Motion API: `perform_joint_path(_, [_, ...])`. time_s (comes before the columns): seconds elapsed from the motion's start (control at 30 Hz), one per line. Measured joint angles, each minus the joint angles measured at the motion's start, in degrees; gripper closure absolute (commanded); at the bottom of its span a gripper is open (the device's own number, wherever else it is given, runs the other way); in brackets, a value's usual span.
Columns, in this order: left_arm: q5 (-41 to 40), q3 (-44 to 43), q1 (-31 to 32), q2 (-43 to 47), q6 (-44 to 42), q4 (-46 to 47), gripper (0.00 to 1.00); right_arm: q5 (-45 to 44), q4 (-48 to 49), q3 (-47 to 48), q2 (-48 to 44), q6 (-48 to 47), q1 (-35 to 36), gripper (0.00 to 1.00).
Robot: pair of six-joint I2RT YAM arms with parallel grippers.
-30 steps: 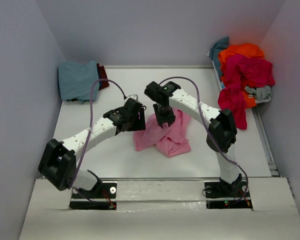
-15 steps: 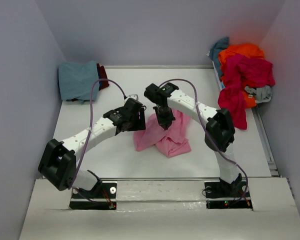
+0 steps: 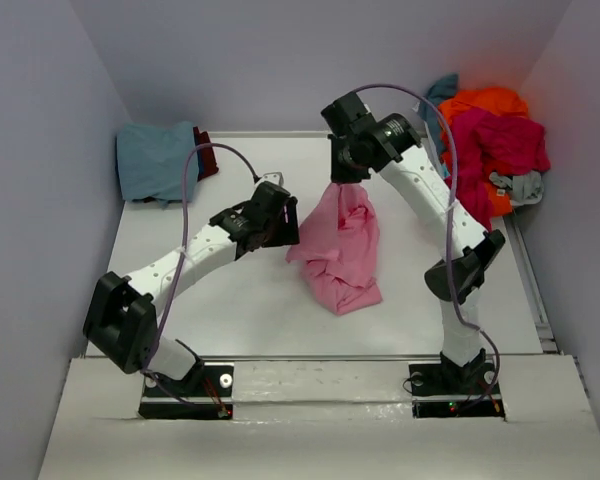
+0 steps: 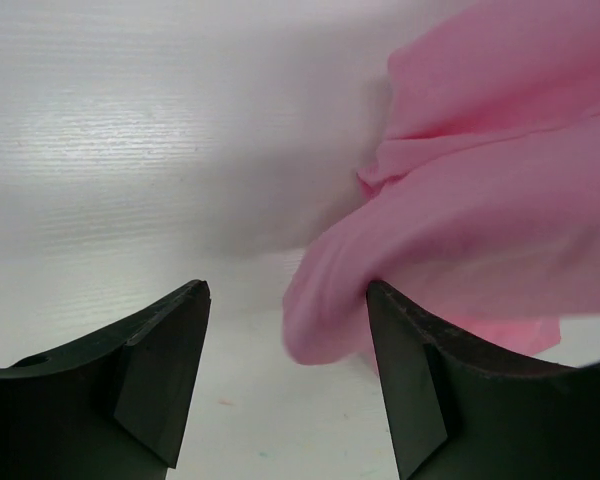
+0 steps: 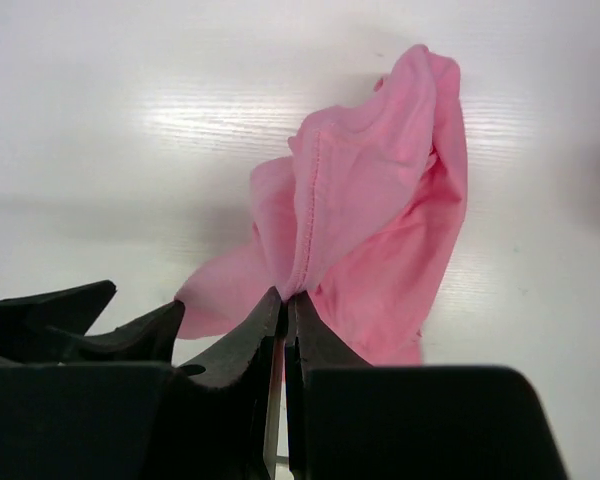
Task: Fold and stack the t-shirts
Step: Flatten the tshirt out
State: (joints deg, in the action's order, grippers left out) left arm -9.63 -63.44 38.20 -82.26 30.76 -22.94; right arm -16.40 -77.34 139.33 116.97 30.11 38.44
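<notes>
1. Teal-blue cloth first: a folded teal-blue t-shirt (image 3: 155, 160) sits at the far left corner of the table (image 3: 230, 300). A dark red one (image 3: 207, 155) peeks out at its edge, under or beside it, I can't tell which. I read that corner as my stacking spot, well apart from the working area.
2. Next, my left gripper (image 3: 282, 218) hovers low with its jaws spread wide, holding nothing. In my wrist view a rounded fold of pink lies between the fingers (image 4: 410, 380), up against the one on the right of that view. I judge it's posed there to take a second hold.
3. Centre table, the pink t-shirt (image 3: 340, 245): its top is drawn up into a bunch and its lower part is crumpled on the surface. Hung like this, its own weight should pull the creases out.
4. Above it, my right gripper (image 3: 348, 175) is clamped tight on a stitched seam at the shirt's top, raised off the table.
5. Far right, a loose heap (image 3: 490, 130) of orange, crimson-magenta, grey and teal shirts waits, unfolded.
</notes>
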Motion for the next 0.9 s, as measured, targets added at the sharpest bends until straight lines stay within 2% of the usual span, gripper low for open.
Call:
perform_joint_path(0.17, [1.7, -0.2, 0.0, -2.5, -0.1, 1.4, 0.27, -5.4, -0.3, -1.1, -6.7, 1.5, 0.3, 0.93])
perform_joint_path(0.3, [4.1, -1.5, 0.4, -8.1, -0.5, 2.1, 0.28, -9.7, -0.5, -4.7, -15.3, 3.3, 0.6, 0.93])
perform_joint_path(0.57, [7.1, -6.1, 4.3, -16.5, -0.9, 2.8, 0.29, -14.1, -0.8, -12.5, -28.2, 7.4, 0.6, 0.93])
perform_joint_path(0.7, [8.1, -9.1, 6.1, -17.9, -1.0, 3.7, 0.29, -14.7, -1.3, -18.9, -32.8, 8.9, 0.6, 0.93])
perform_joint_path(0.9, [10.7, -10.5, 9.1, -18.1, -1.2, 6.1, 0.29, -15.0, -1.5, -23.0, -35.0, 10.3, 0.6, 0.93])
